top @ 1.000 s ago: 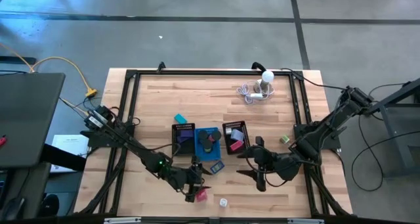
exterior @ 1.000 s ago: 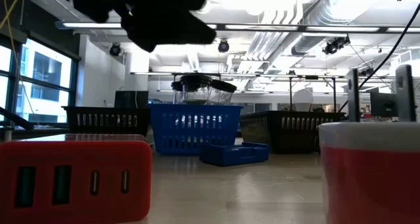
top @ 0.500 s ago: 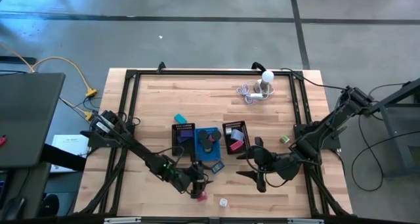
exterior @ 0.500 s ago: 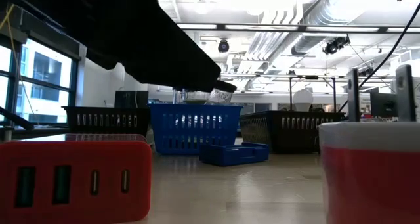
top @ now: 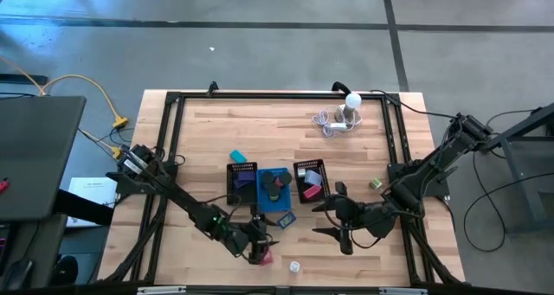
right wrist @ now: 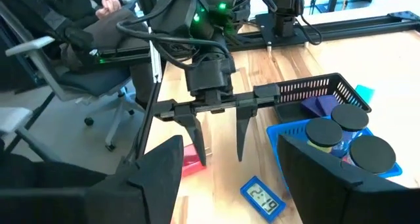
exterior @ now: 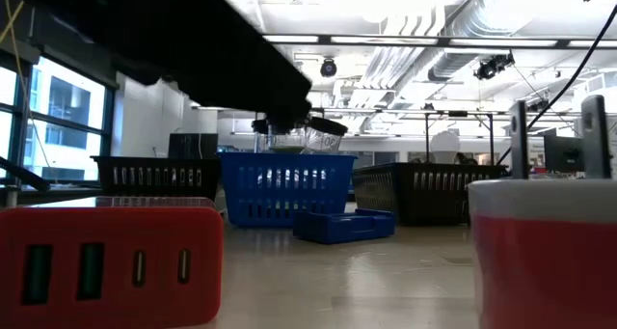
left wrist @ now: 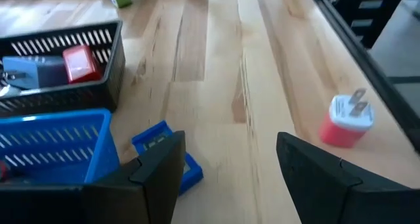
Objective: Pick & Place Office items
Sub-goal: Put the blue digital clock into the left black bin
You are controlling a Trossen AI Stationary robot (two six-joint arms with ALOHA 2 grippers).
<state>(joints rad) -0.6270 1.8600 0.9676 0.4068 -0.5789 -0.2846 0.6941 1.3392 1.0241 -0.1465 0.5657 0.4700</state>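
Place: a robotics lab.
Ceiling: exposed ducts (exterior: 453,49) and strip lights ran overhead.
Floor: bare concrete (top: 260,53) surrounded the framed wooden table (top: 260,131).

Two black mesh trays (top: 241,181), one blue tray (top: 275,195), two grippers: left (top: 260,246), right (top: 333,215); one white bulb (top: 351,101).

Grey concrete floor (top: 260,44); tall window (exterior: 58,117); ceiling ducts (exterior: 453,40), strip lights; possibly office chair (right wrist: 59,86).
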